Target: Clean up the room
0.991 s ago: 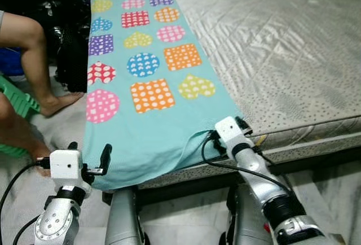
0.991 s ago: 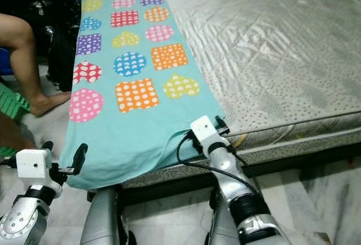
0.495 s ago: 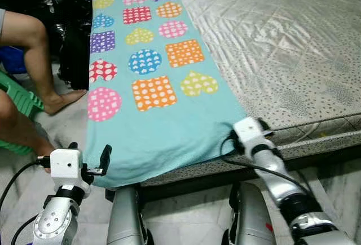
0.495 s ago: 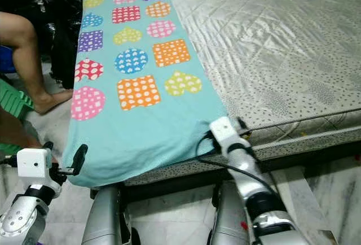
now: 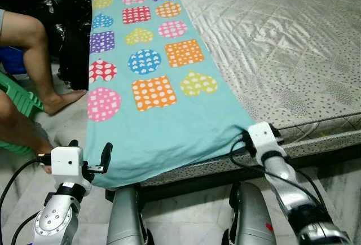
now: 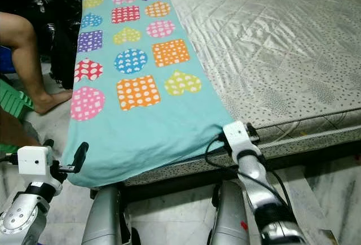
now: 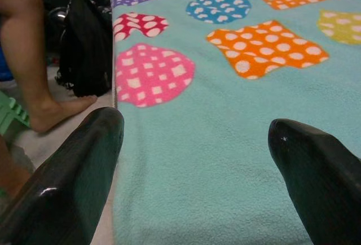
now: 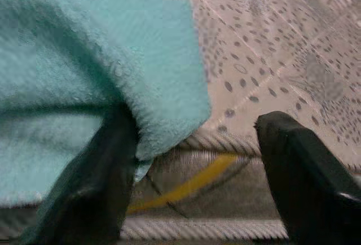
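Observation:
A turquoise blanket (image 5: pixel 152 121) with coloured dotted shapes lies flat along the left side of the bed. My left gripper (image 5: pixel 89 153) is at its near left corner, open, one finger on each side of the hanging edge (image 7: pixel 197 129). My right gripper (image 5: pixel 248 139) is at the blanket's near right corner, on the mattress edge. In the right wrist view it (image 8: pixel 197 123) stands open, with the blanket corner (image 8: pixel 158 87) resting against one finger (image 8: pixel 113 166) and bare mattress piping in the gap.
The grey quilted mattress (image 5: pixel 282 42) takes up the right side. A person's bare legs (image 5: pixel 34 58) and a green plastic seat (image 5: pixel 20 101) are at the left, beside a black bag (image 5: pixel 73 58). My own legs (image 5: pixel 124 217) stand on the marble floor below the bed.
My right gripper has moved right along the bed's front edge, and the blanket's near right corner has gone with it, but there is still a crease there. The left gripper has stayed put.

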Tool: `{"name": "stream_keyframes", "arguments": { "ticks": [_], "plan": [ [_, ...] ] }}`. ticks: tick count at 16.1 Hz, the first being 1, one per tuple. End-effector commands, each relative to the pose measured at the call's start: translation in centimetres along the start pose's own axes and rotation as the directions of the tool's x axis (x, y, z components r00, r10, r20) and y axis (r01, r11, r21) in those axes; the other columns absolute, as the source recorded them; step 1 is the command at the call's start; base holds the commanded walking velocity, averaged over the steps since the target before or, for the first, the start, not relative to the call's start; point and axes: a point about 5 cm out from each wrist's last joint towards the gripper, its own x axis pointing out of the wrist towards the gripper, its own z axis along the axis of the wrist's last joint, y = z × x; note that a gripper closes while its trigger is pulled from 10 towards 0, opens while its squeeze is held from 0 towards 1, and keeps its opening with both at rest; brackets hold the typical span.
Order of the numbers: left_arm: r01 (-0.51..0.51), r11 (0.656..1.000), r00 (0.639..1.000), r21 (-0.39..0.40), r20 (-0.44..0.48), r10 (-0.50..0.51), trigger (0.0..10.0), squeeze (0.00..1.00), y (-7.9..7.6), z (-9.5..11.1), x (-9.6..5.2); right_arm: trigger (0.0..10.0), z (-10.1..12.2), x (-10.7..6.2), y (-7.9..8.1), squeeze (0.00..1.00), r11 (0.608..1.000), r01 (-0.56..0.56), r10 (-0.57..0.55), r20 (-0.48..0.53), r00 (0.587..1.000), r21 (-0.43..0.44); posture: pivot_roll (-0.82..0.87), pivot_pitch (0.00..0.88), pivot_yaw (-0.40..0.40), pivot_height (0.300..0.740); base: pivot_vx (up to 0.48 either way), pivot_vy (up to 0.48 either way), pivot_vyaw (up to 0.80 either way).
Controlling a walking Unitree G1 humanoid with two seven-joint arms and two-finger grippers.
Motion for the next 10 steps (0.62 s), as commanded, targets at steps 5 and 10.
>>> {"name": "stream_keyframes", "arguments": {
  "ticks": [5,10],
  "plan": [
    [-0.007,1.0,1.0,-0.001,-0.027,0.007,10.0,0.0,0.3,-0.5,-0.2,0.0,-3.0,-2.8,-0.4,0.0,1.0,-0.024,0.024,-0.064,0.998,0.004,-0.03,0.185,0.074,0.535,0.0,0.0,0.0],
    [-0.003,1.0,1.0,-0.006,-0.031,0.002,10.0,0.0,0.1,-0.7,0.0,0.0,-4.3,-4.8,-1.7,0.0,0.999,-0.037,0.036,-0.115,0.993,-0.005,-0.05,0.168,0.068,0.535,0.0,0.0,0.0]
  ]
}}
